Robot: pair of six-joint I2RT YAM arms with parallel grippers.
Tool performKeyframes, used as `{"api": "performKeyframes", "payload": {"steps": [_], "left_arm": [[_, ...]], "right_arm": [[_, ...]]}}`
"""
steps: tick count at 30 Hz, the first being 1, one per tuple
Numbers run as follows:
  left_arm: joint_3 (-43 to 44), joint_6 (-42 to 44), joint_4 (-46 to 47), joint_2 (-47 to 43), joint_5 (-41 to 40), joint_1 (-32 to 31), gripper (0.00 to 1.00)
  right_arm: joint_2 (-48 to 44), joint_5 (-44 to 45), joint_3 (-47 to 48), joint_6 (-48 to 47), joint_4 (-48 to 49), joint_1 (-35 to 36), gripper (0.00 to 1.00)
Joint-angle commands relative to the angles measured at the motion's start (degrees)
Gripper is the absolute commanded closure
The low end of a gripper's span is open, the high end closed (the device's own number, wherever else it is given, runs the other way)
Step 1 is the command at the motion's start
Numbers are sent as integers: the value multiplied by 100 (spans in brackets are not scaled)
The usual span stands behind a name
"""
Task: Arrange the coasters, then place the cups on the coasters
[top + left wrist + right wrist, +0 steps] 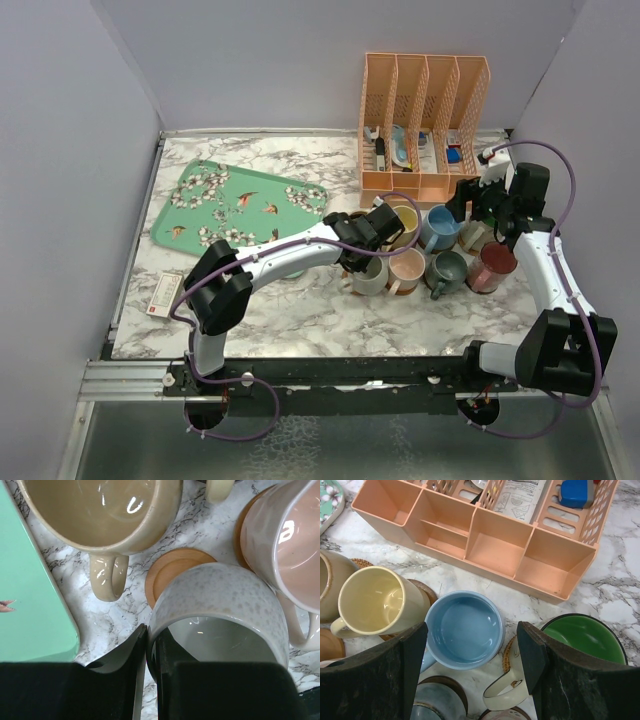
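In the left wrist view my left gripper (147, 642) is shut on the rim of a speckled cream cup (220, 597), one finger inside and one outside. This cup half covers a tan-orange coaster (172, 570). A tan cup (100, 510) stands behind it and a pink cup (285, 545) to the right. From above, the left gripper (362, 258) is at the left end of the cup cluster. My right gripper (472, 630) hangs open over the light blue cup (462, 625), between the yellow cup (375, 602) and the green cup (585, 640). Its fingers touch nothing.
The mint-green flowered tray (165, 215) lies at the back left. A peach desk organiser (420, 120) stands just behind the cups. Maroon (492, 267) and grey-teal (447, 270) cups stand at the front right. A small card (165, 293) lies near the left edge.
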Motion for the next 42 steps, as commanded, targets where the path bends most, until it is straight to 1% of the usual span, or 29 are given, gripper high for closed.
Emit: {"api": "performKeyframes", "payload": {"steps": [1,10,16,42], "left_arm": [[257,-384,67,-63,-370,-43,100],[292,-753,23,-21,-452,-47,100],[292,-883,23,34,-649,-40,100],[295,-1148,9,175,-1018,-39,100]], "right_arm": [[6,-111,-40,-10,127,-43,27],[-4,-116,-37,-19,126,-50,27],[-2,-130,-32,-19,118,-50,27],[-23,-186,-36,-45,109,-50,27]]}}
